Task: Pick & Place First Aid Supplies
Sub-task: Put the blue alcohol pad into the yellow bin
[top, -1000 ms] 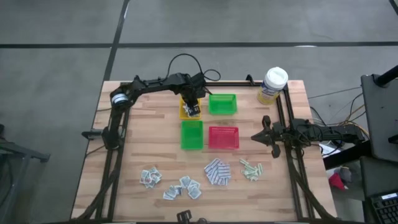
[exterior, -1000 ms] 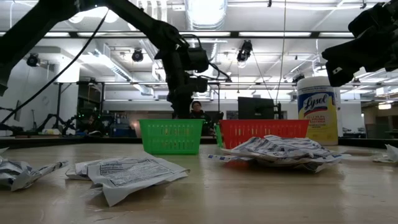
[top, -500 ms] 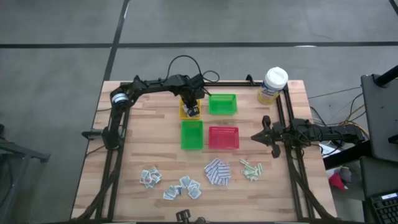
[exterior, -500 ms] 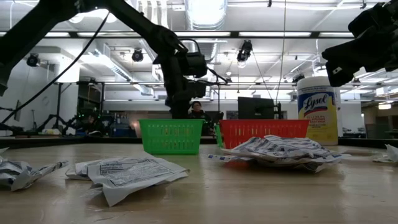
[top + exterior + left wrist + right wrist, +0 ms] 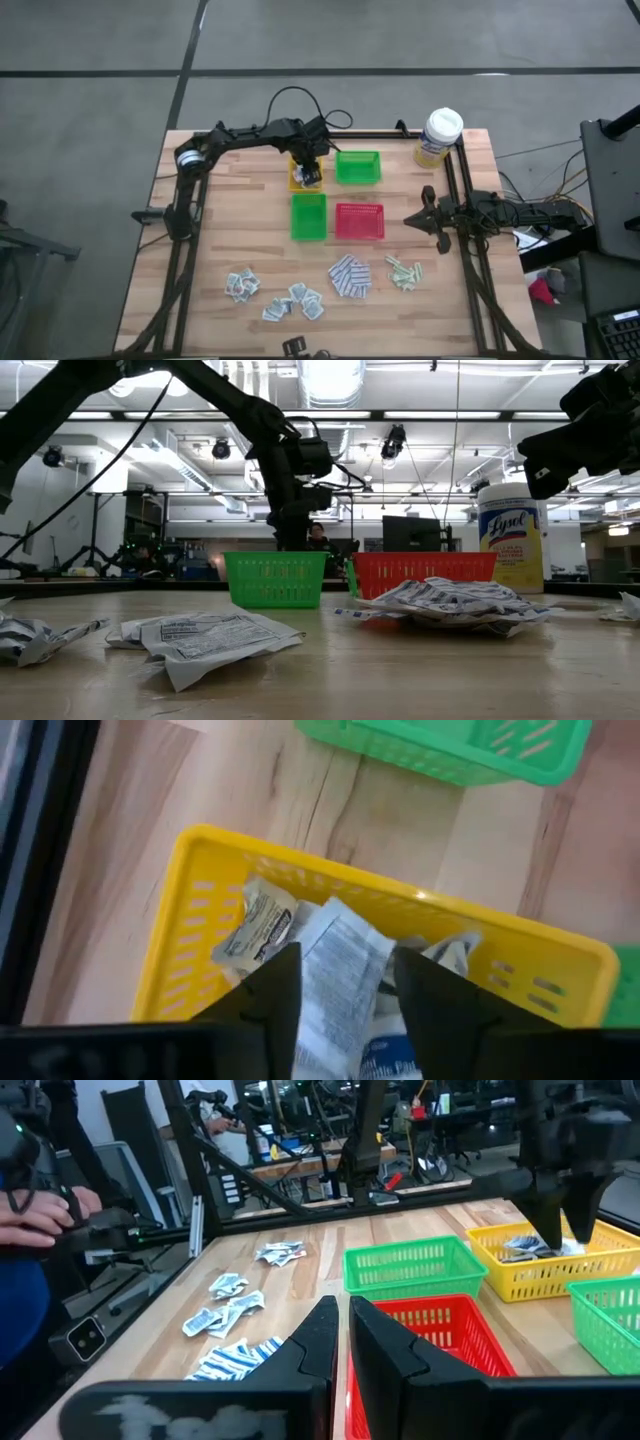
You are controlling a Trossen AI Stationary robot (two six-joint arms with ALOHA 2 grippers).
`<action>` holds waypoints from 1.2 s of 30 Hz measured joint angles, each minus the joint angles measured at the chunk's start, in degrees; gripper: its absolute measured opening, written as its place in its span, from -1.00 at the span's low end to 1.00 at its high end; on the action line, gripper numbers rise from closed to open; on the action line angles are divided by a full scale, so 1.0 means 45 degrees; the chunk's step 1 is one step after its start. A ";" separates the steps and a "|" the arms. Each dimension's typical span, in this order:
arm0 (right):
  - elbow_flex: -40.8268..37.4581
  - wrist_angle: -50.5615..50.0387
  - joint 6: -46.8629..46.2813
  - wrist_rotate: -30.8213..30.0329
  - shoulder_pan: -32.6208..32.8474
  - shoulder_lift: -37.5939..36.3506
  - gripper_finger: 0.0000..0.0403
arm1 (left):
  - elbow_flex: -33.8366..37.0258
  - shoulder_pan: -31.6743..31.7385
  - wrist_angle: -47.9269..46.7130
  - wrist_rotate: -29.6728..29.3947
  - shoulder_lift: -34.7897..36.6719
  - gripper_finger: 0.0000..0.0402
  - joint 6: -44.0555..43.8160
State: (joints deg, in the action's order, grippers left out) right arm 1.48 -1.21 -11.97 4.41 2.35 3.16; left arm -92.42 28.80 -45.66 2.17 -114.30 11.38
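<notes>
left gripper (image 5: 340, 985) over yellow tray (image 5: 190, 895), jaws apart around white sachet (image 5: 340, 960) among sachets already inside. right gripper (image 5: 343, 1342) idle at right edge, jaws narrow, empty. most supplies (image 5: 345, 275) unsorted on near table (image 5: 220, 240).

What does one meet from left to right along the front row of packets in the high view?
White-grey sachets → more white-grey sachets → blue-and-white pads → pale green strips.

sachets (image 5: 335, 970) in tray (image 5: 190, 910) (far-left one)
</notes>
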 joint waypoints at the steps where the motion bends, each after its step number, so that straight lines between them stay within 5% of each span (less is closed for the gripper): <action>1: -0.0002 0.0000 0.0002 0.0003 0.0005 0.0000 -0.86 | 0.0000 0.0000 -0.0038 -0.0083 0.0146 -0.18 0.0000; 13: 0.0003 0.0000 0.0000 0.0003 0.0005 0.0000 -0.86 | -0.0005 -0.0780 -0.2463 -0.0509 0.2804 -0.13 -0.1965; 21: -0.0001 0.0000 0.0001 0.0003 0.0001 0.0000 -0.86 | 0.0662 -0.2770 -0.4804 -0.0641 0.3419 -0.13 -0.5865; 36: 0.0003 0.0000 0.0000 0.0003 0.0005 0.0000 -0.86 | 0.2715 -0.7082 -0.4188 -0.0719 0.4620 -0.13 -1.1678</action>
State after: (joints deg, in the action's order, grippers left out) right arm 1.50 -1.21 -11.97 4.43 2.37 3.16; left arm -80.21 -3.07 -64.51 -1.07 -93.51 -41.17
